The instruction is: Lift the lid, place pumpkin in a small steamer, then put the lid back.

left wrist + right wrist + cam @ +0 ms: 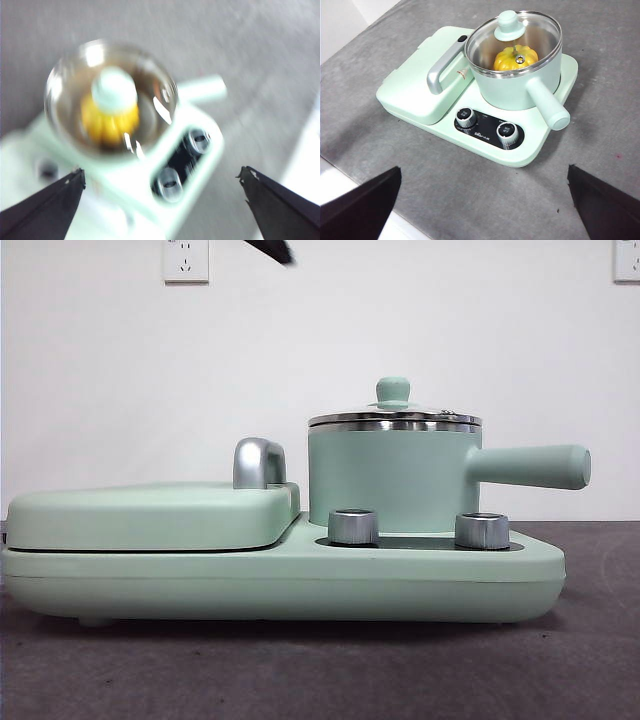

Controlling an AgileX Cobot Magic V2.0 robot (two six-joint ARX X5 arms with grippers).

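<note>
The small steamer at upper right of the right wrist frame is mint green with a shiny steel rim band. Its lid is clear glass edged in bright steel, topped by a mint-green knob. Through the glass shows the pumpkin, glossy yellow-orange and ribbed. The flat cover at centre left is the same pale mint, its handle silver chrome. The base is mint with a black panel carrying two silver dials. The worktop is mottled grey. In the front frame the wall is white. Both grippers' jaws are black.
</note>
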